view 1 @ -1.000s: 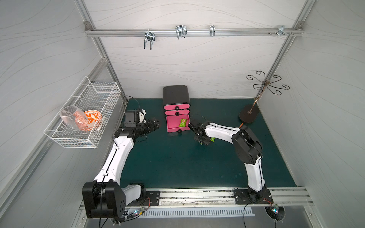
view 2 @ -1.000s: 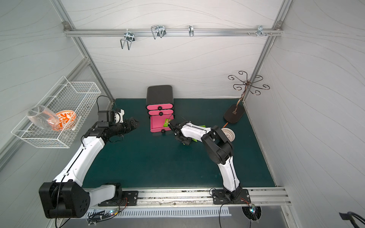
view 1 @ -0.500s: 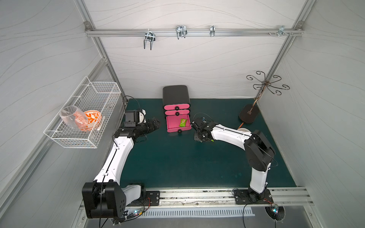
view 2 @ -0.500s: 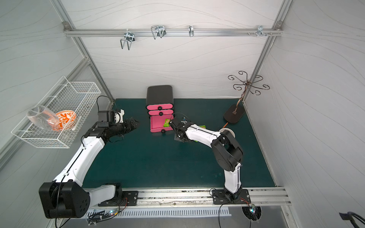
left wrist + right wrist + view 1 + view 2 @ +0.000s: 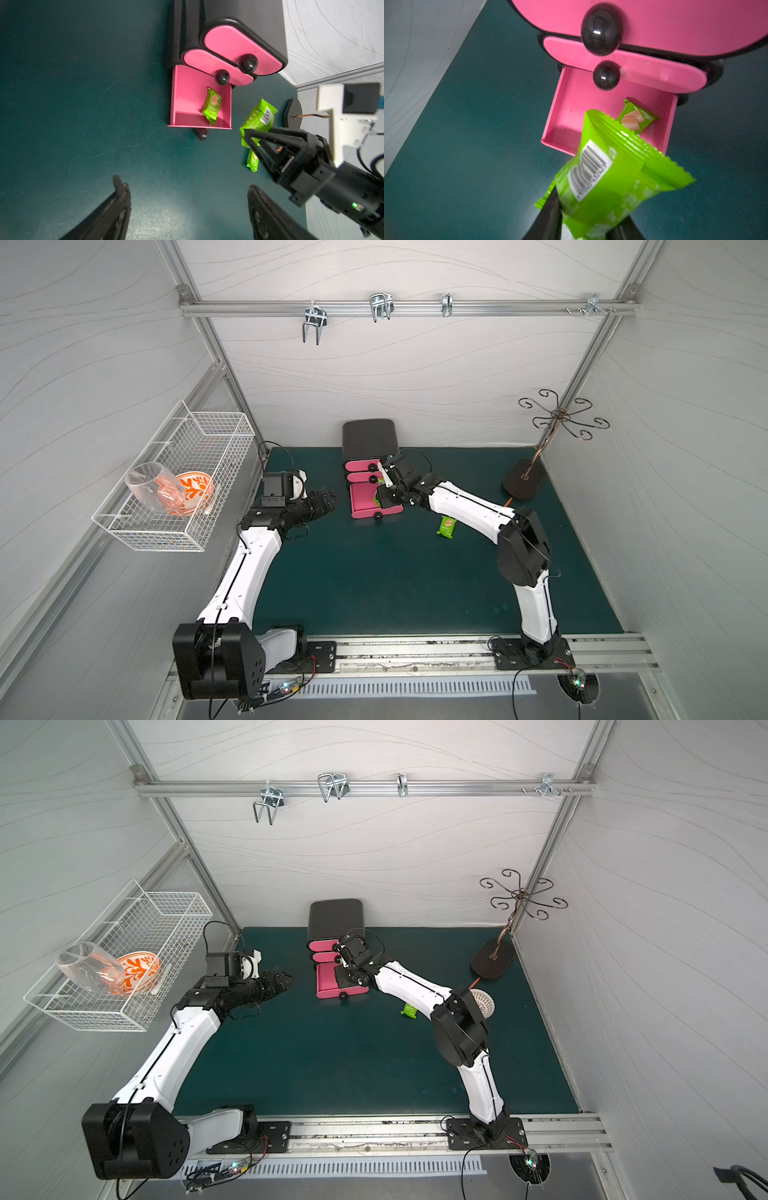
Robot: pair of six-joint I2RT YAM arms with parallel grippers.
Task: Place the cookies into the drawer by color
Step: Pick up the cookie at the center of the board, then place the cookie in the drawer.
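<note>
The drawer (image 5: 369, 439) is a black cabinet with three pink fronts. Its bottom tray (image 5: 187, 93) is pulled out, and one green cookie packet (image 5: 212, 106) lies inside it. My right gripper (image 5: 257, 131) is shut on a second green packet (image 5: 608, 176), barcode side up, and holds it in the air close to the open tray's front corner. A third green packet (image 5: 447, 526) lies on the mat under the right forearm. My left gripper (image 5: 185, 184) is open and holds nothing, hovering left of the drawer (image 5: 336, 918).
A white wire basket (image 5: 183, 472) on the left wall holds a glass and an orange bowl. A black-based hook stand (image 5: 524, 484) is at the back right. A white perforated dome (image 5: 482, 1002) sits behind the right elbow. The arm rail runs along the front edge.
The right gripper shut on a green packet on the mat, then carried it back and left to the open bottom tray. The left arm has not moved.
</note>
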